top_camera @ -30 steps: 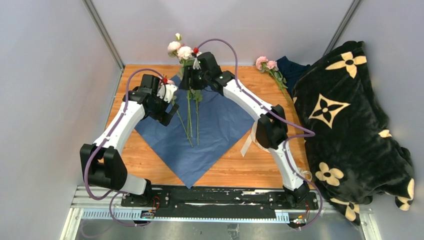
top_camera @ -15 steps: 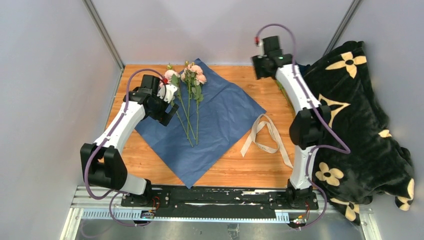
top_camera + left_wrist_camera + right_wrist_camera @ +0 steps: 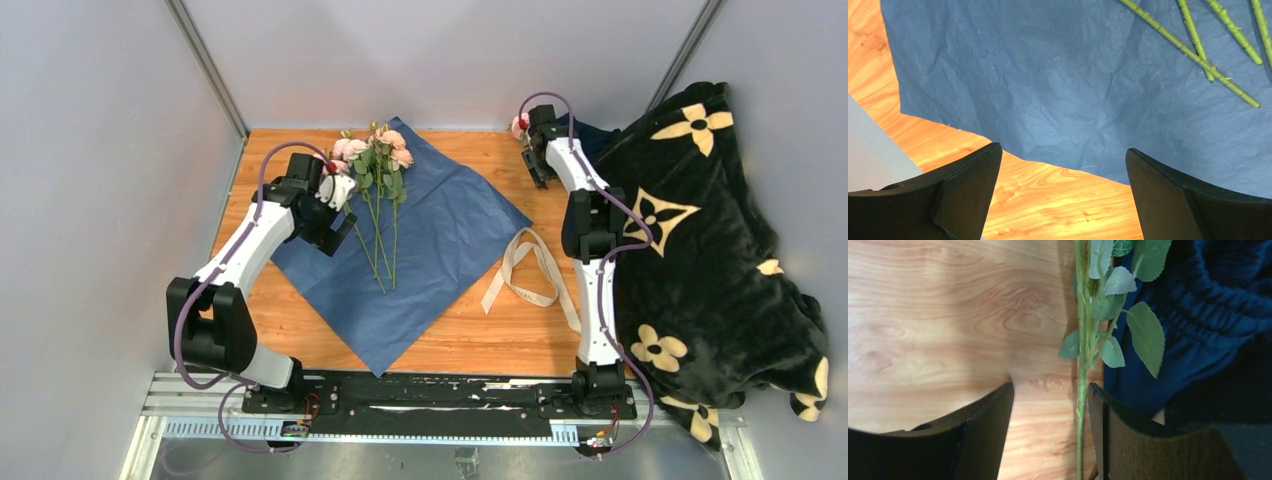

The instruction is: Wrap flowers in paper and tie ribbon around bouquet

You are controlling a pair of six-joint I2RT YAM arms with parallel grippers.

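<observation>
Flowers (image 3: 375,160) are dropped on the paper (image 3: 450,235); the right end effector (image 3: 1050,387), unclenched, is now set astride another stem (image 3: 1081,390) at the surface's (image 3: 480,150) far-right corner.

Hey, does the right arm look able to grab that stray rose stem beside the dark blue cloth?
Probably yes. The right gripper is open, the rose stem lies between its jaws on the wooden table, and the dark blue cloth sits beside it, not over it.
</observation>
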